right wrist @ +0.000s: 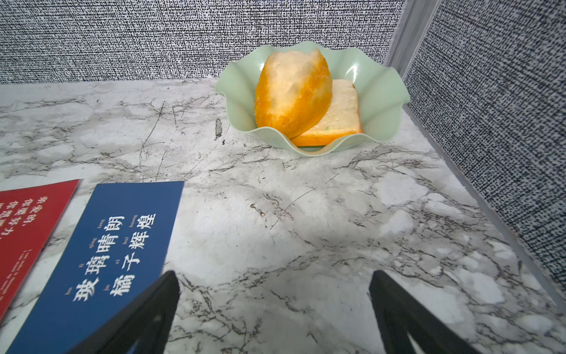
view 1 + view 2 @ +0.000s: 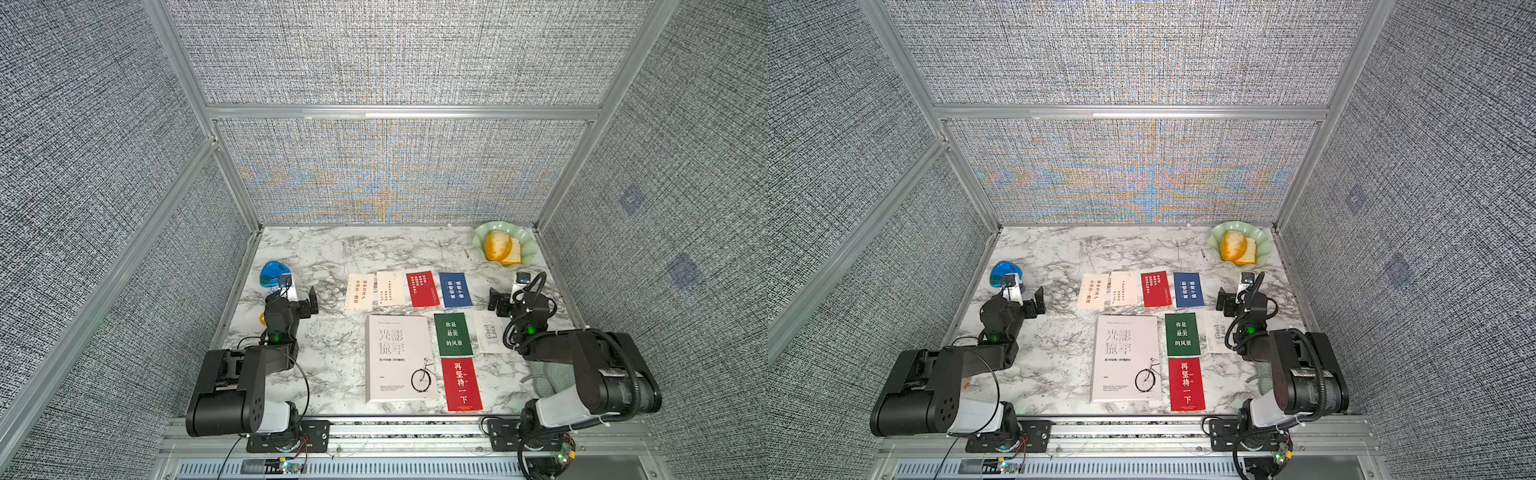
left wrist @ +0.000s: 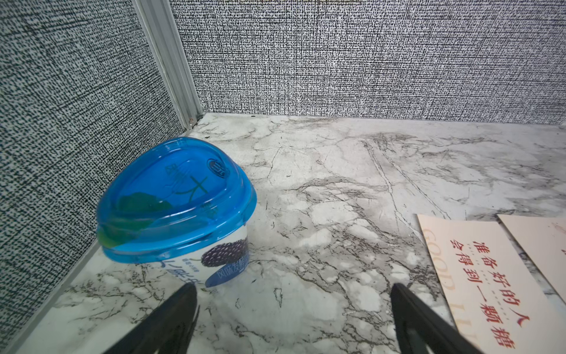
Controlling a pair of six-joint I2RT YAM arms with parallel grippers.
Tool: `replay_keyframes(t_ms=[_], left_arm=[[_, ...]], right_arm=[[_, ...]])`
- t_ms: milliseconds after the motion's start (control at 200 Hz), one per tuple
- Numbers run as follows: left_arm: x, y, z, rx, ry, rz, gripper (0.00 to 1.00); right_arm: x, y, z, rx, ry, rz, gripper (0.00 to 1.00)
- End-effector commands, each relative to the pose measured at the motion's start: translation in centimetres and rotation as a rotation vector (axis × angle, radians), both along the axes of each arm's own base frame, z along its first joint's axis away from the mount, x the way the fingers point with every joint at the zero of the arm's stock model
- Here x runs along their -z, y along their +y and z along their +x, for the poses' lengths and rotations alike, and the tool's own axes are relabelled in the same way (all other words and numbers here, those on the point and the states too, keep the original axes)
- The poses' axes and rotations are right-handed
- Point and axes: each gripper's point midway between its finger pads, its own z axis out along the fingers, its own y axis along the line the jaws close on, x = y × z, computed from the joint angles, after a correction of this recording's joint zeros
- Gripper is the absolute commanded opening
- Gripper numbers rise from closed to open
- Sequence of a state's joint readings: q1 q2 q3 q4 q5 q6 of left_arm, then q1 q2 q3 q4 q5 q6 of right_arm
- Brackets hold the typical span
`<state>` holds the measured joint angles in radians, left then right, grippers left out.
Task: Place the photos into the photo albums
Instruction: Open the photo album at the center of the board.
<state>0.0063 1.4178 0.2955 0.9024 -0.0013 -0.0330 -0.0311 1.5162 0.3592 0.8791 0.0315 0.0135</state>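
Top views: the white rectangular photo album (image 2: 399, 358), with grey characters and a bicycle drawing, lies shut and cover up near the front of the marble-patterned tabletop (image 2: 324, 257), between the two arms.
Back row: cream card with red text (image 2: 360, 291), second cream card (image 2: 390, 288), small-print red card (image 2: 422, 289) and blue card (image 2: 455, 289) sit side by side, just beyond the album.
Beside the album: green card (image 2: 453, 334) and big-lettered red card (image 2: 462, 384) lie just off its right edge. The white "Good Luck" card (image 2: 490, 332) is partly hidden by the right arm.
Left side: left gripper (image 3: 294, 291) has its jaws spread wide with nothing between them, low over bare marble. A blue-lidded yoghurt tub (image 3: 176, 199) is off to one flank.
Right side: right gripper (image 1: 274, 275) is just as wide and just as empty. The blue card's corner lies by one finger, and a pale green wavy dish (image 1: 382, 101) of bread sits beyond.
Progress: all seven cards are out and the album is closed, so I'd call this the very start.
Handling, cards: they look thin, light and fairly stiff, and probably slick-faced. They lie dead flat, so there is no edge to pinch from above. Best bet is to press and slide one, or tip up a short edge, then nip that edge.
Handling, album: it looks heavier, with a rigid cover. Lift the free long edge while the other claw steadies the book. Which edge is the spine I cannot tell.
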Motion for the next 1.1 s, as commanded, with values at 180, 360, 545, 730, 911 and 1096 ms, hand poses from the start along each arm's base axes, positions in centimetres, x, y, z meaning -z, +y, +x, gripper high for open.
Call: replay_keyframes(t_ms=[180,360,545,730,911,1096], left_arm=[[-2.0,0.9,-0.6,-0.076,-0.044,0.013,0.99],[-4.1,2.4,-1.7,-0.269,0.017,-0.008,0.99],[-7.1,0.9,-2.5,-0.315,-0.027,-0.07,0.99],[-7.8,-4.7,-1.9,-0.166,0.035,-0.122,0.99],[-7.3,-11.8,-2.3,0.077,0.183,-0.215,0.99],[-6.1,-16.6,-3.3,0.267,0.348,-0.278,0.87]], right_arm=[[-1.7,-0.6,-0.3,0.079,-0.051,-0.056,0.99],[-5.0,-3.4,-0.9,0.394,0.062,-0.084,0.99],[-9.5,-6.3,-1.7,0.778,0.309,0.025,0.99],[-8.9,0.3,-0.7,0.494,0.485,-0.035,0.98],[-9.8,8.5,-2.3,0.102,0.473,0.121,0.99],[-11.2,15.5,-5.0,-0.243,0.457,0.395,0.99]])
